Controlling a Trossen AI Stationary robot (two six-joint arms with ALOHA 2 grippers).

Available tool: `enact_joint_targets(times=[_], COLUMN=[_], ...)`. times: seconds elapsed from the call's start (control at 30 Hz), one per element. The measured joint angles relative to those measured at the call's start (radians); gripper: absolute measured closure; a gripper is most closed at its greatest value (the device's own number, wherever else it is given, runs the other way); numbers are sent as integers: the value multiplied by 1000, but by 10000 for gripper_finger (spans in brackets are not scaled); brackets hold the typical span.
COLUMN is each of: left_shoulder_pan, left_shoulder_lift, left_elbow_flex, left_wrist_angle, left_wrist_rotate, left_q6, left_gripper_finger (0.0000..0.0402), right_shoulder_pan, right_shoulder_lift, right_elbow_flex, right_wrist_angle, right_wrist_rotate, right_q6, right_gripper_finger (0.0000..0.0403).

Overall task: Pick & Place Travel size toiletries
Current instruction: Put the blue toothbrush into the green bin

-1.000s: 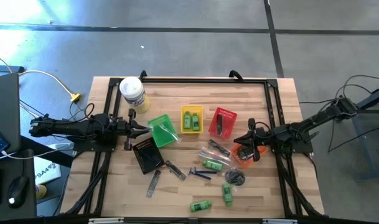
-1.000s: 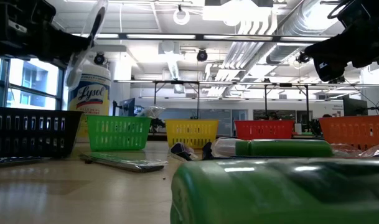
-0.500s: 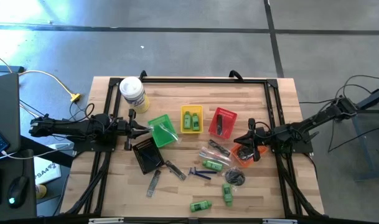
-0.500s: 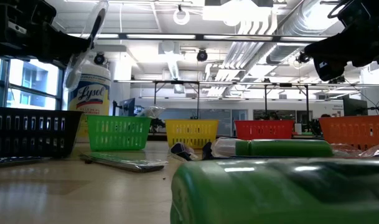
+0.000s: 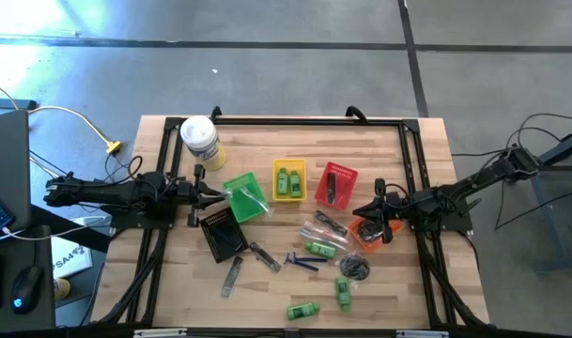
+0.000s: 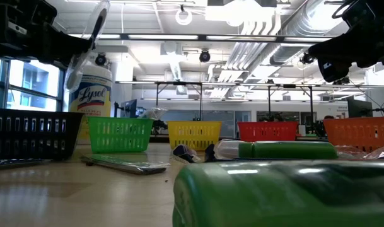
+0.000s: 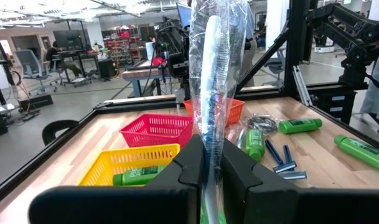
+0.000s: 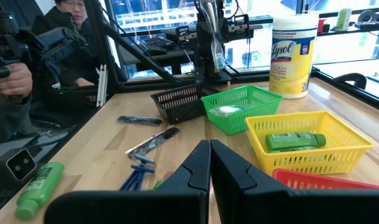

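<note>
My left gripper (image 5: 210, 194) hovers at the left edge of the green basket (image 5: 245, 197), shut on a clear-wrapped plastic stick (image 7: 215, 62). The low view shows the stick (image 6: 91, 38) standing high above the table. My right gripper (image 8: 210, 158) is shut on nothing and hangs over the orange basket (image 5: 370, 233). Green mini bottles (image 5: 320, 249) (image 5: 302, 309) (image 5: 344, 291), blue razors (image 5: 301, 262) and combs (image 5: 263, 255) (image 5: 231, 275) lie loose on the wooden table. More green bottles lie in the yellow basket (image 5: 288, 179). My left gripper pinches the lower part of the wrapped stick (image 7: 209, 146) between its two fingers (image 7: 192, 165). The fingers reach in level from the table's left and lie across the stick. The stick stands nearly upright, rising well above the fingers, lifted clear of the table and baskets.
A red basket (image 5: 335, 184) and a black basket (image 5: 223, 232) sit among the others. A white canister with a yellow label (image 5: 200, 139) stands at the far left corner. A black frame (image 5: 304, 119) rims the table. A person (image 8: 27, 56) sits beyond the table.
</note>
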Motion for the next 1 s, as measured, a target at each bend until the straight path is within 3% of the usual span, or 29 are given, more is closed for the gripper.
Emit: enact_joint_targets(times=[0.63, 1.0], left_shoulder_pan=[0, 0], left_shoulder_lift=[4, 141], left_elbow_flex=[13, 139], left_wrist_angle=[19, 38], left_wrist_rotate=[1, -6], left_q6=[17, 72], left_gripper_finger=[379, 380], right_shoulder_pan=[0, 0], right_shoulder_lift=[0, 0], right_elbow_flex=[0, 0], right_wrist_angle=[11, 26], right_wrist_rotate=[0, 0], right_q6=[0, -3], right_gripper_finger=[400, 400])
